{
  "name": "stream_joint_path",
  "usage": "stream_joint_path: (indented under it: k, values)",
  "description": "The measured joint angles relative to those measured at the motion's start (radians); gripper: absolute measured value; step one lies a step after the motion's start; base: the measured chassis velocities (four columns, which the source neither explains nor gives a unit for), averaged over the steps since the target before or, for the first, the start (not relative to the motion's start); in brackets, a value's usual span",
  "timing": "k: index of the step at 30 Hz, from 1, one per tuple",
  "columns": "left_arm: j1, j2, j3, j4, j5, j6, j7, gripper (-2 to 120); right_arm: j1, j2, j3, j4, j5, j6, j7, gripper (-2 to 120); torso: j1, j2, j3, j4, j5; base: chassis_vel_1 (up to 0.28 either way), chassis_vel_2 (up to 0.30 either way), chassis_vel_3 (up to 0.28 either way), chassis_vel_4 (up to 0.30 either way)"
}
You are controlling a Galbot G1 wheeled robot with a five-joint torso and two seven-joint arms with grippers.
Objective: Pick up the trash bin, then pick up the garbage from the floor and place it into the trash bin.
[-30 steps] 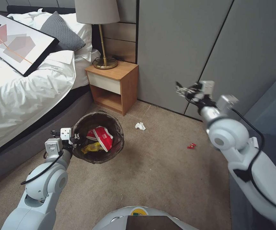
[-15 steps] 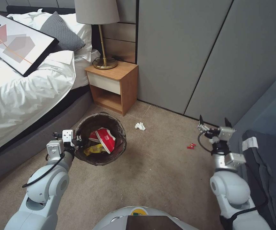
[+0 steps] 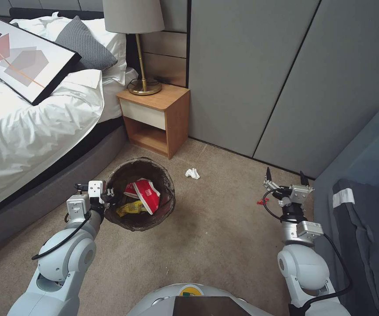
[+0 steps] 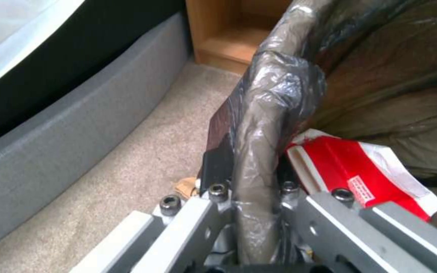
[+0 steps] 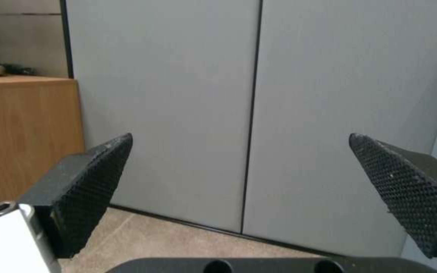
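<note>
The trash bin [image 3: 126, 169], lined with a dark brown bag, is held at its near-left rim by my left gripper [image 3: 109, 196], which is shut on the bag-covered rim [image 4: 259, 151]. Inside lie a red wrapper [image 3: 148, 193] and a yellow wrapper [image 3: 128, 208]; the red one [image 4: 360, 174] is also in the left wrist view. On the carpet, crumpled white tissue [image 3: 192, 174] lies right of the bin and a small red wrapper [image 3: 260, 202] lies just left of my right gripper [image 3: 285, 175]. That gripper is open, its fingers [image 5: 87, 189] pointing up toward the grey wall panels.
A wooden nightstand [image 3: 154, 116] with a brass lamp [image 3: 143, 85] stands behind the bin. The bed [image 3: 31, 127] with a framed picture runs along the left. Grey wall panels [image 3: 259, 74] close the back. A dark upholstered seat [image 3: 369, 228] is at the right.
My right arm has dropped from high near the wall panels but is still well above the carpet by the small red wrapper. The bin has shifted slightly nearer and right with my left gripper.
</note>
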Motion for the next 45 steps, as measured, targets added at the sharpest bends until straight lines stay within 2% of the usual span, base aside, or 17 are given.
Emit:
stream_joint_path:
  k: [45]
  values:
    - [-0.015, 0.015, 0.01, 0.02, 0.055, 0.0, 0.045, 0, 0.007, 0.002, 0.051, -0.027, 0.003, 0.026, 0.006, 100, 0.0, 0.0, 0.0, -0.0001, 0.0001, -0.013, -0.012, -0.013, -0.014]
